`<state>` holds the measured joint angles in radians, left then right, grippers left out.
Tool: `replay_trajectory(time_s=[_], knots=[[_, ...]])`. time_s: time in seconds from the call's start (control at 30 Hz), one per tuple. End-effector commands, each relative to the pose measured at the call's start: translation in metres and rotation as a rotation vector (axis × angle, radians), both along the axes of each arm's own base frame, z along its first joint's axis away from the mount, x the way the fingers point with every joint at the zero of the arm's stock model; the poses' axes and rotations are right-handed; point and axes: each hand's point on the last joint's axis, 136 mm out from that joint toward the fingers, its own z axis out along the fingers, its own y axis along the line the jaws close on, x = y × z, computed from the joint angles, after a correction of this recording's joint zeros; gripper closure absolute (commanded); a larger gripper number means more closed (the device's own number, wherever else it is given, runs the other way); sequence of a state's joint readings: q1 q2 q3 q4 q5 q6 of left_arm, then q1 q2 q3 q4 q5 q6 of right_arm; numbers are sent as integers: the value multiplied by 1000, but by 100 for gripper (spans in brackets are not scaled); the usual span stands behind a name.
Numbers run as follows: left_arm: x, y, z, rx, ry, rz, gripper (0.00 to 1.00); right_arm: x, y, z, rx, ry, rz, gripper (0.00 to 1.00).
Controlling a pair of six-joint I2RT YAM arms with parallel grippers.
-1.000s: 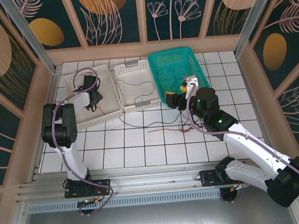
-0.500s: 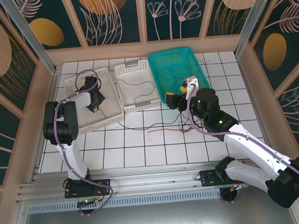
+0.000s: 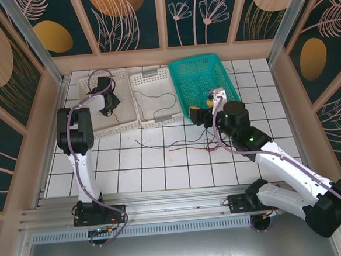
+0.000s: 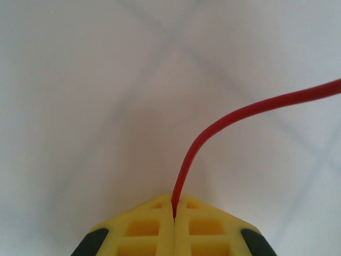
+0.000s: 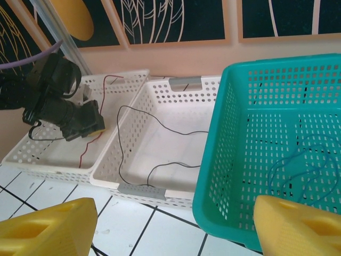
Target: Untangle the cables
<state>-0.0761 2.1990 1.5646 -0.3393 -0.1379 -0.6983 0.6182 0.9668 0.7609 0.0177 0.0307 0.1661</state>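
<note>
My left gripper (image 3: 107, 103) sits inside the left white basket (image 3: 124, 129), shut on the end of a red cable (image 4: 234, 117) that curves away to the right from the yellow jaws (image 4: 174, 212). That red cable (image 3: 114, 115) trails across the basket floor. A black cable (image 3: 160, 108) lies in the middle white basket (image 3: 149, 77). Loose red (image 3: 186, 147) and black (image 3: 154, 145) cables cross on the tiles. A blue cable (image 5: 298, 165) lies in the teal basket (image 5: 234, 128). My right gripper (image 3: 207, 115) hovers open, holding nothing, at the teal basket's near-left corner.
The three baskets stand side by side at the back of the tiled table (image 3: 162, 175). A small knot of cable (image 3: 211, 142) lies under my right arm. The lilac arm cable (image 3: 96, 74) loops over the left basket's far rim.
My left gripper has moved toward the back of the left basket with the red cable, and the basket has shifted with it. The right arm has stayed put.
</note>
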Motion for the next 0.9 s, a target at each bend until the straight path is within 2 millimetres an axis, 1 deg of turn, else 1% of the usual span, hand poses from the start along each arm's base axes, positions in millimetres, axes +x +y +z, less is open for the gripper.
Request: replay_trajectory(time_s=[0.0,0.13,0.2,0.37,0.5,0.57,0.6,0.67,0.73,0.77,0.83,0.87], knots=[[-27,4,-47,21,192,-54,100,1,0,12,9,-19,-15,22],[-18,6,-46,39,207,-71,100,3,1,13,5,-15,-15,22],[-15,5,-41,36,194,-77,93,3,1,12,3,-12,-17,22],[-10,0,-23,11,151,-87,85,4,2,11,10,-9,-17,22],[-8,1,-10,16,134,-92,71,5,4,11,9,-5,-14,22],[-7,1,-2,21,123,-95,68,5,4,11,9,-5,-14,22],[-6,2,6,23,113,-95,64,5,3,12,8,-6,-15,22],[-3,1,24,23,81,-97,54,6,2,13,3,-13,-23,22],[1,1,48,26,41,-100,43,8,0,14,-7,-22,-32,22],[3,2,59,27,25,-100,39,10,-1,16,-15,-27,-42,22],[9,0,88,26,-20,-107,32,18,-8,18,-31,-25,-87,22],[11,0,99,28,-42,-113,29,23,-12,19,-30,-21,-109,20]])
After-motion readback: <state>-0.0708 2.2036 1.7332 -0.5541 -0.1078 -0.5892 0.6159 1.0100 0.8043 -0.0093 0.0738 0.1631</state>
